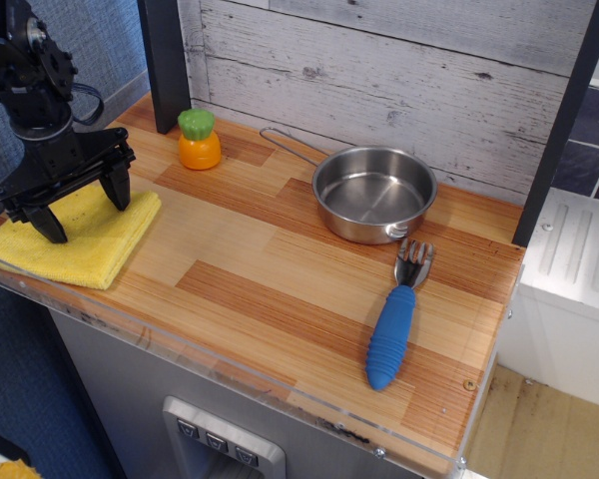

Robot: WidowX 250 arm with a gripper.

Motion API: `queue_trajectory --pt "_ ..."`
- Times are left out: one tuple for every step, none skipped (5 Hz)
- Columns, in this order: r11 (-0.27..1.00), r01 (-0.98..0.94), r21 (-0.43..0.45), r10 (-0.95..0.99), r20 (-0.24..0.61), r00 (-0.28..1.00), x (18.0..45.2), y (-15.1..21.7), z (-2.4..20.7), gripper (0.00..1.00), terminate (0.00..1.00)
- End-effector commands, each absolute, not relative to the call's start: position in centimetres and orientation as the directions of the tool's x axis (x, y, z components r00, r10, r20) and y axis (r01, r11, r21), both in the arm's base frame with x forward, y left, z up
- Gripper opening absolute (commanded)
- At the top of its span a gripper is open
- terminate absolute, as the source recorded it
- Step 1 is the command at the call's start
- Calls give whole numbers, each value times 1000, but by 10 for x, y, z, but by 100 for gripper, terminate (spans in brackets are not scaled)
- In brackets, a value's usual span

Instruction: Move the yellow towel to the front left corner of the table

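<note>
The yellow towel lies folded and flat at the front left corner of the striped wood table, its left edge at the clear plastic rim. My black gripper stands over the towel with its two fingers spread wide apart, one fingertip near the towel's left part and the other near its back right edge. The fingers hold nothing. I cannot tell whether the tips touch the cloth.
An orange toy with a green top stands at the back left. A steel pan sits at the back middle. A fork with a blue handle lies front right. A dark post rises behind the orange toy.
</note>
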State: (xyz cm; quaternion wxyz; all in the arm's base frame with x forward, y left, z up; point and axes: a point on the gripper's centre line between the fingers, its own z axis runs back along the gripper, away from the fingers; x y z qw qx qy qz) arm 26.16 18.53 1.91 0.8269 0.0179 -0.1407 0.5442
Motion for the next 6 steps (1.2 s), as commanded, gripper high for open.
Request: queue_trajectory --pt "427 -891 -152 880 297 371 268 177 36 100 0" --pt "439 -883 -170 872 317 372 269 172 51 100 0" --pt "446 -876 -184 865 339 370 266 171 65 100 0" --pt "455 -869 -195 855 369 365 263 170 83 100 0" --pt "483 -851 -206 830 417 370 258 177 105 100 0" --pt "483 -851 -206 830 417 370 258 177 105 100 0"
